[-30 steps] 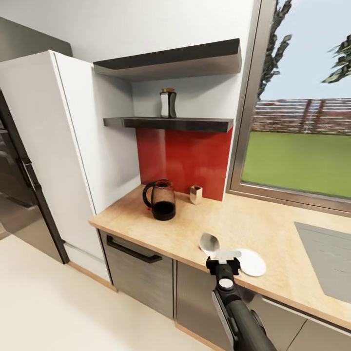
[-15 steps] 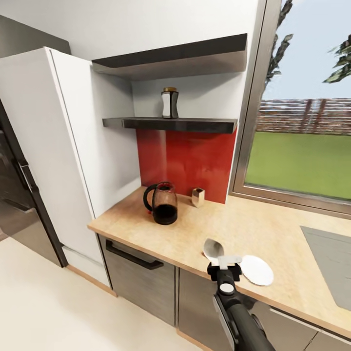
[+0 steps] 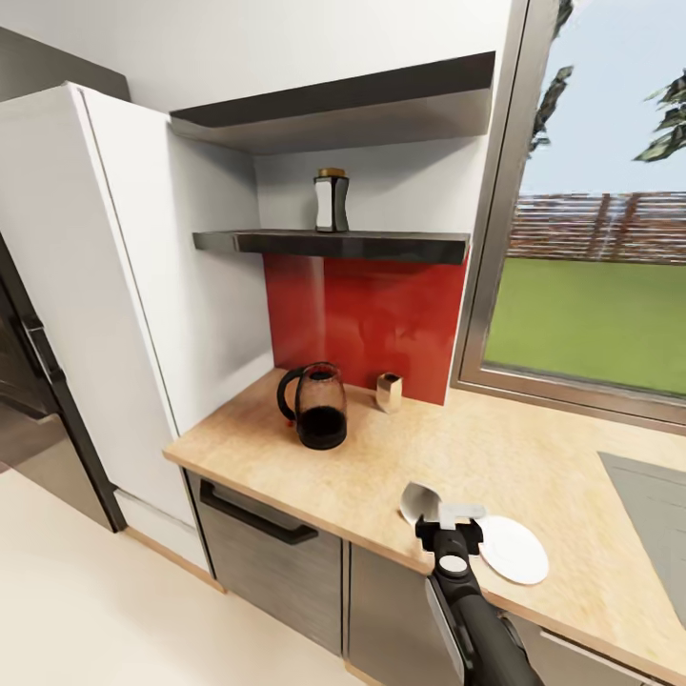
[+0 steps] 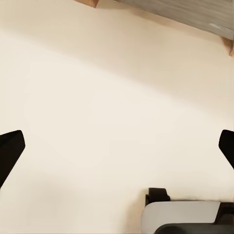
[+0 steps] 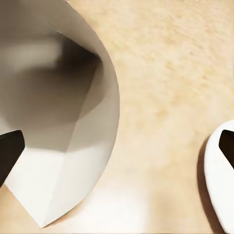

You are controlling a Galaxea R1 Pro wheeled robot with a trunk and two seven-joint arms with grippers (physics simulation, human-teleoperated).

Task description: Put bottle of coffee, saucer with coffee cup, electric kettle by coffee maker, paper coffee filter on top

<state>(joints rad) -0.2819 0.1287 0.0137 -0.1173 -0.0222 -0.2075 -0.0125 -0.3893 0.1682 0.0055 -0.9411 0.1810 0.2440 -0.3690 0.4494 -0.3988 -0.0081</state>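
Observation:
The bottle of coffee stands on the dark kitchen shelf. Below it the glass electric kettle sits on the kitchen countertop near the red wall panel. My right gripper hovers open at the counter's front edge, just over the paper coffee filter and beside the white saucer. Up close in the right wrist view, the paper coffee filter lies curled and the saucer sits at the picture's edge. My left gripper is open over bare floor. The coffee maker is out of view.
A small tan coffee cup stands by the red panel. The grey sink is inset at the far right. A tall white cabinet and a dark fridge flank the counter's left end. A window fills the right wall.
The whole picture has shifted as the camera moved nearer to the counter. My right gripper keeps its place over the filter and beside the saucer.

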